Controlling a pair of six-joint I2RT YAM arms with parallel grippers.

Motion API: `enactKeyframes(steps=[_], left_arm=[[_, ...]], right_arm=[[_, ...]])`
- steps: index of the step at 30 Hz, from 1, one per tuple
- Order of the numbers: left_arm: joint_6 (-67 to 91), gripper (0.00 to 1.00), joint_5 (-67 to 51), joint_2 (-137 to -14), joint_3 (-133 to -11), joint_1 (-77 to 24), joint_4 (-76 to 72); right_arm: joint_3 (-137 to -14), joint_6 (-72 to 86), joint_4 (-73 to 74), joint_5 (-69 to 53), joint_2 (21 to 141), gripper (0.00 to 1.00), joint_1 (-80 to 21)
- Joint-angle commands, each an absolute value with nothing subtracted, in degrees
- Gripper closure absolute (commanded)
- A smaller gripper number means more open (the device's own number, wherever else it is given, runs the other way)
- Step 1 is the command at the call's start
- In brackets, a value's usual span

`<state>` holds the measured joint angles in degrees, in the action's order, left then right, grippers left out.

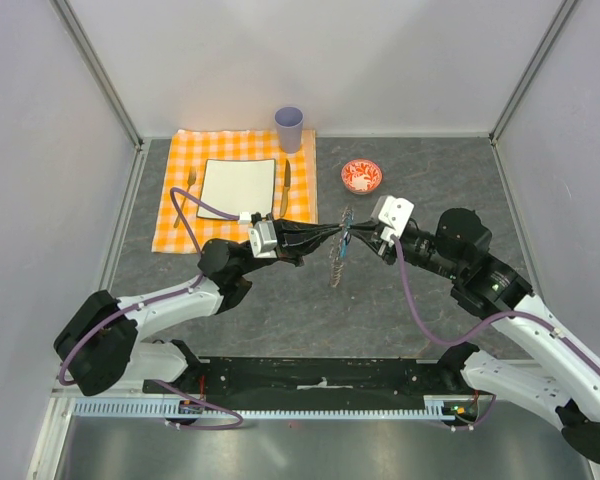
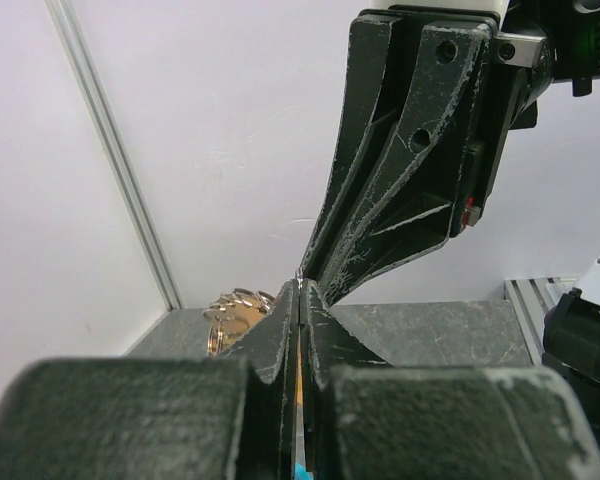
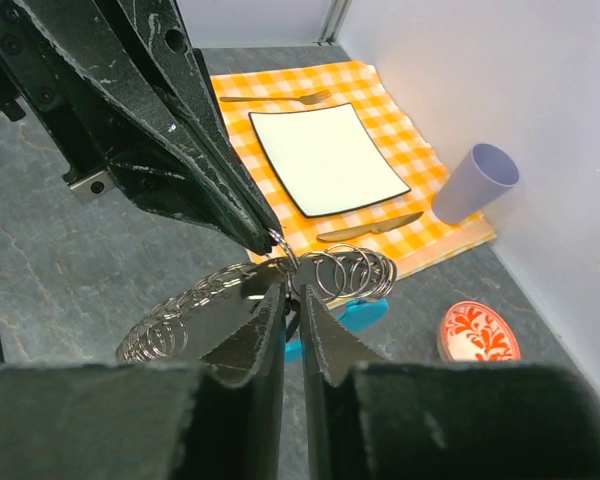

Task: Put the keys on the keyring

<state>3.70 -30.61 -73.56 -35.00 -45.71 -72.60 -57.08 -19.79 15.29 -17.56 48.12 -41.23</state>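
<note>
My two grippers meet tip to tip above the table's middle. My left gripper (image 1: pixel 335 233) is shut on one small ring of the keyring (image 1: pixel 344 246); its black fingers (image 3: pixel 200 170) come in from the upper left in the right wrist view. The keyring is a chain of silvery rings (image 3: pixel 355 268) with a blue plastic segment (image 3: pixel 365 312), and its loose end hangs down (image 1: pixel 335 272). My right gripper (image 3: pixel 293 290) is shut on a small dark piece (image 3: pixel 294 320) right at the rings; it looks like the key's black head, mostly hidden by the fingers. In the left wrist view my left gripper (image 2: pixel 300 285) is pressed shut.
An orange checked cloth (image 1: pixel 170 215) at the back left carries a white square plate (image 1: pixel 237 181), a fork (image 1: pixel 190 183) and a table knife (image 1: pixel 286 180). A lilac cup (image 1: pixel 289 128) stands on its back right corner. A red patterned bowl (image 1: pixel 361 177) sits just behind the grippers.
</note>
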Motion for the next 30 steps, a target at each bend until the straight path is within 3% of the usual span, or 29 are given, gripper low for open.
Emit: enactKeyframes(steps=[1, 4, 13, 22, 26, 30], left_arm=[[5.71, 0.98, -30.94, -72.95, -36.39, -45.53, -85.25], [5.98, 0.98, -30.85, -72.95, -36.21, -45.53, -85.78], [8.26, 0.98, -31.99, -74.62, -36.74, -45.53, -88.24], [8.97, 0.98, -31.99, -74.80, -36.65, -45.53, -89.12], [6.34, 0.98, -30.07, -73.13, -35.34, -45.53, -84.83], [2.73, 0.98, -27.17, -71.11, -32.79, -45.44, -78.76]], right_arm=[[-58.54, -19.60, 14.59, -19.95, 48.43, 0.87, -41.04], [-58.62, -19.25, 14.85, -21.70, 48.69, 1.00, -41.04], [-59.15, -18.28, 14.68, -28.39, 50.45, 1.00, -40.96], [-58.45, -18.02, 15.20, -26.46, 50.36, 1.00, -41.04], [-57.92, -17.84, 17.57, -22.60, 48.26, 0.71, -41.04], [-58.10, -16.88, 20.04, -19.53, 46.32, 0.57, -41.04]])
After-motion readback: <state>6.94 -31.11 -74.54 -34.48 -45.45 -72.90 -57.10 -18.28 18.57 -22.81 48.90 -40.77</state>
